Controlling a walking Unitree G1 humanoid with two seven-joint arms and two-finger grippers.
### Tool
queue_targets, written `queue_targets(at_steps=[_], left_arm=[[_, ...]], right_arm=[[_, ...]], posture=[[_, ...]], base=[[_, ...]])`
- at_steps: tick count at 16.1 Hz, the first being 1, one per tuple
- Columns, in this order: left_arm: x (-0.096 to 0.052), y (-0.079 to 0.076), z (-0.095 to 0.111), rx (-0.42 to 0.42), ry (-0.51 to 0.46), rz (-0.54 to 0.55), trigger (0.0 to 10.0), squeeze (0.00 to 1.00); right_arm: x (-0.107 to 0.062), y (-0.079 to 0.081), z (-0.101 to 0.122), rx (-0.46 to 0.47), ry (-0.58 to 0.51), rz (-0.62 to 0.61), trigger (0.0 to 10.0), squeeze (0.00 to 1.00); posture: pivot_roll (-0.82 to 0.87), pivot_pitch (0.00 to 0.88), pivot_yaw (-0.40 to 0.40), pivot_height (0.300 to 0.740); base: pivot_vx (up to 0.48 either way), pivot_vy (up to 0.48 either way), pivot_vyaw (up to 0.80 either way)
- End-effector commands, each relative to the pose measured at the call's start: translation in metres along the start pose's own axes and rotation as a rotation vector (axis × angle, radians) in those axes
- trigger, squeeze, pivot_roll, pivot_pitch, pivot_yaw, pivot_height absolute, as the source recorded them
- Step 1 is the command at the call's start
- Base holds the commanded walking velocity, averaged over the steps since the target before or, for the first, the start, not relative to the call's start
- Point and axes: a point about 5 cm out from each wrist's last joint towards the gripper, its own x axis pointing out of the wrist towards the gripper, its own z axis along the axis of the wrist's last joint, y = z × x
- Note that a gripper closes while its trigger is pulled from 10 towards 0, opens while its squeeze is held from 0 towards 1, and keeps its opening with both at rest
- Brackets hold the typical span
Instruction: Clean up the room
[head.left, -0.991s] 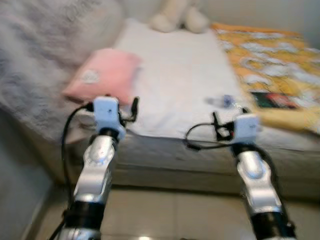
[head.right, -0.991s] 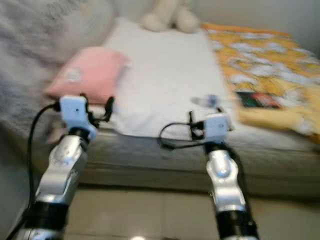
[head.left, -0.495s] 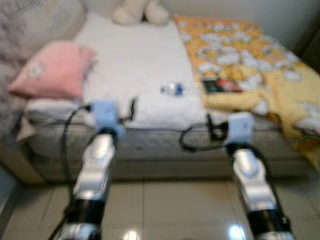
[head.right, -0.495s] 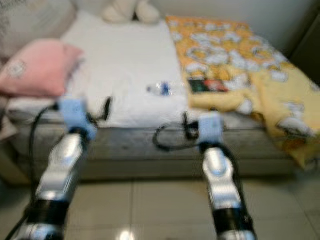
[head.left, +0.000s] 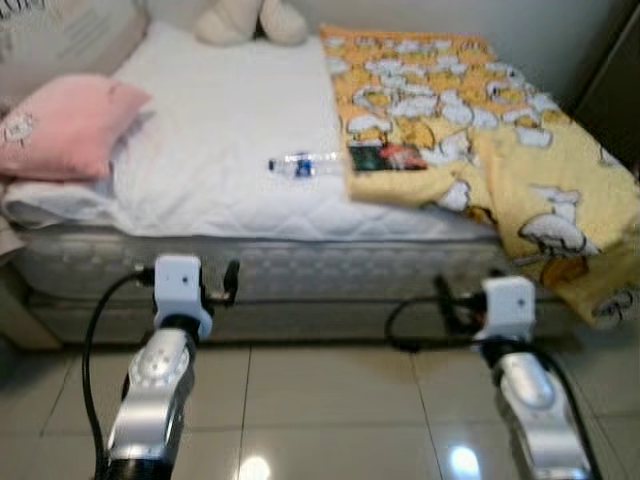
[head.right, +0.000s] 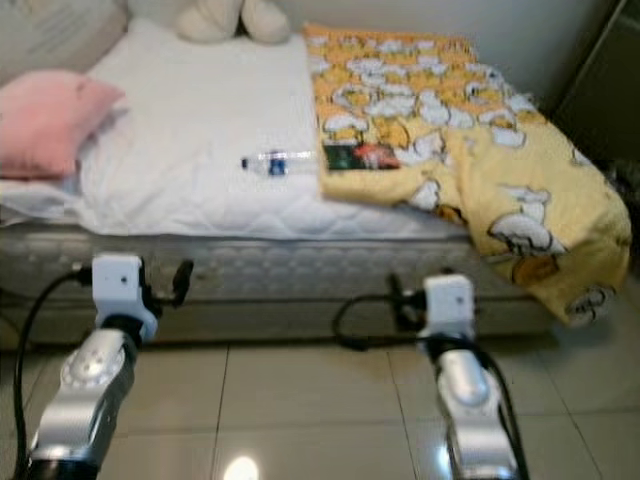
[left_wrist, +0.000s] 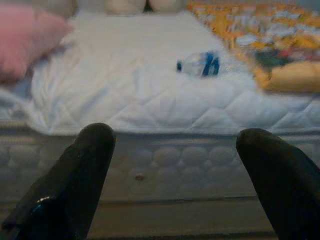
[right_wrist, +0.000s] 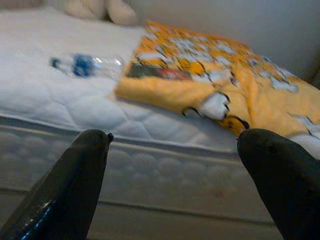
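Jaws on both sides stand spread wide with nothing between them: your left gripper (left_wrist: 170, 175) and right gripper (right_wrist: 172, 175) both hang short of the bed, over the glossy tiled floor (head.left: 330, 410).

Target is most likely the clear plastic water bottle with the blue label (head.left: 297, 164). It lies on its side on the white quilted mattress (head.left: 230, 150), roughly 12 o'clock from the left gripper and 11 o'clock from the right, well back from the near edge. Just beside it at its 3 o'clock sits a small dark packet with red print (head.left: 385, 157) on the edge of the yellow cartoon-print blanket (head.left: 470, 130).

Risks, as I judge them:
- Bottle is round and on a soft bed: a nudge from one finger could roll it away from you.
- Reach is long; lean in too far and you hit the mattress side.
- The blanket drapes off the bed at 3 o'clock, so the right arm could snag it.
- Pink pillow (head.left: 60, 125) at 10 o'clock is clear of the path.
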Motion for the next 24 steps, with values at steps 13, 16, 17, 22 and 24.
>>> queue_targets(at_steps=[13, 16, 17, 22, 24], left_arm=[[0.015, -0.025, 0.036, -0.038, -0.156, -0.088, 10.0, 0.0], [0.017, -0.03, 0.039, -0.056, -0.164, -0.098, 10.0, 0.0], [0.017, -0.031, 0.04, -0.058, -0.166, -0.102, 10.0, 0.0], [0.021, -0.033, 0.044, -0.04, -0.175, -0.118, 10.0, 0.0], [0.022, -0.036, 0.047, -0.043, -0.183, -0.127, 10.0, 0.0]], right_arm=[[0.026, 0.005, 0.022, -0.001, -0.07, 0.011, 10.0, 0.0], [0.03, 0.004, 0.025, 0.0, -0.079, 0.005, 10.0, 0.0], [0.032, 0.004, 0.026, 0.0, -0.082, 0.005, 10.0, 0.0], [0.036, 0.005, 0.026, 0.009, -0.076, 0.009, 10.0, 0.0], [0.037, 0.007, 0.025, 0.009, -0.073, 0.021, 10.0, 0.0]], posture=[[0.0, 0.0, -0.011, 0.74], [-0.01, 0.0, -0.004, 0.74], [-0.01, 0.0, -0.004, 0.74], [0.0, 0.0, -0.008, 0.74], [0.0, 0.0, -0.011, 0.74]], base=[[0.185, 0.0, 0.0], [0.48, 0.0, 0.0], [0.48, 0.0, 0.0], [0.48, 0.0, 0.0], [0.48, 0.0, 0.0]])
